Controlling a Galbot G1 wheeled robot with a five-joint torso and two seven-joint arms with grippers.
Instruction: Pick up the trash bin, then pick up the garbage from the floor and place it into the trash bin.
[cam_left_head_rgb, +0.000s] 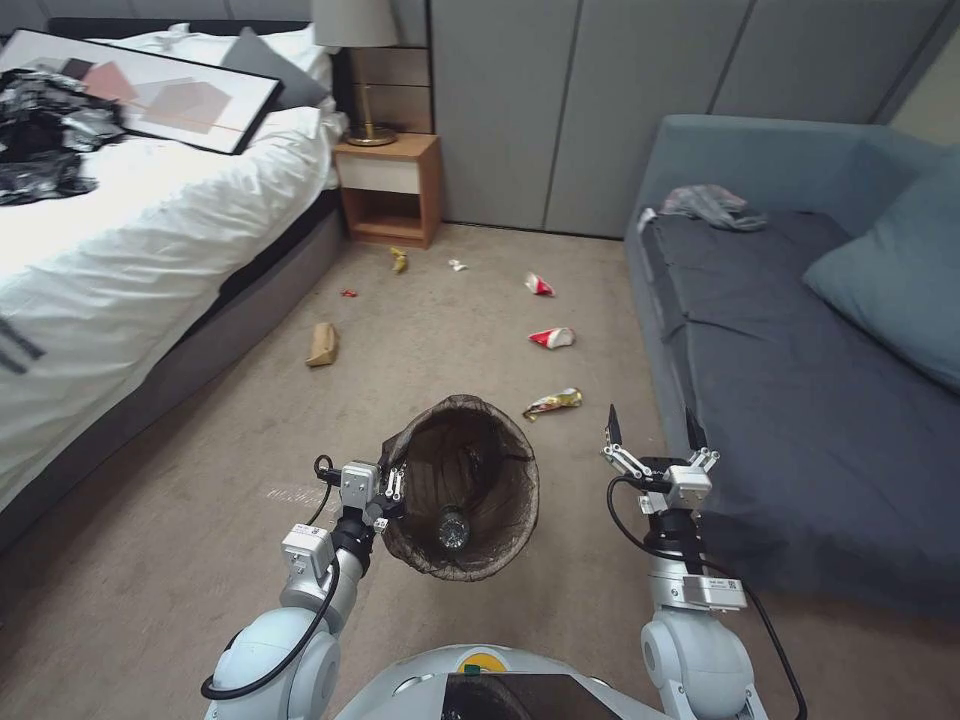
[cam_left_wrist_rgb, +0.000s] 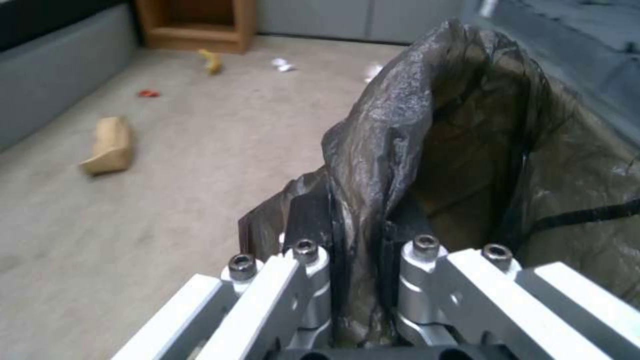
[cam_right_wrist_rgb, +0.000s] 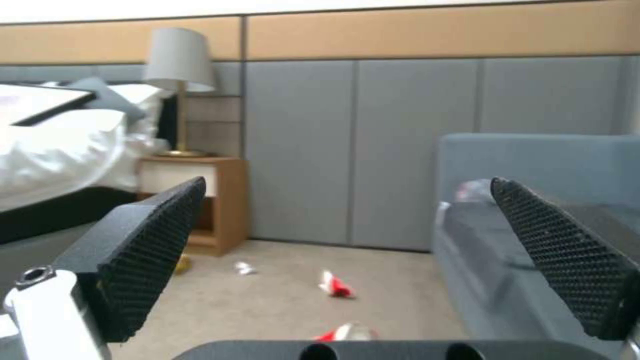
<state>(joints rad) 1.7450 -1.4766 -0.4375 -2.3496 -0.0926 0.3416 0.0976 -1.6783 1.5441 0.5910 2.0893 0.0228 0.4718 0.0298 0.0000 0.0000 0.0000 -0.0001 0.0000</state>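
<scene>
My left gripper (cam_left_head_rgb: 393, 489) is shut on the left rim of the trash bin (cam_left_head_rgb: 522, 470) and holds it off the carpet, tilted. The left wrist view shows its fingers (cam_left_wrist_rgb: 308, 225) pinching the brown liner at the bin's (cam_left_wrist_rgb: 480, 150) rim. A clear bottle (cam_left_head_rgb: 452, 527) lies inside. Garbage is scattered on the floor ahead: a gold wrapper (cam_left_head_rgb: 552, 403), two red-and-white cups (cam_left_head_rgb: 552, 338) (cam_left_head_rgb: 539, 285), a tan paper bag (cam_left_head_rgb: 322, 344), a yellow wrapper (cam_left_head_rgb: 399, 260), a white scrap (cam_left_head_rgb: 457, 265). Beside the sofa, right of the bin, my right gripper (cam_left_head_rgb: 652, 430) hovers open and holds nothing.
A bed (cam_left_head_rgb: 150, 260) with black plastic sheeting (cam_left_head_rgb: 45, 130) and a framed picture runs along the left. The nightstand (cam_left_head_rgb: 390, 190) with a lamp stands at the back wall. The blue sofa (cam_left_head_rgb: 790, 360) along the right carries a grey bag (cam_left_head_rgb: 712, 205). Open carpet lies between.
</scene>
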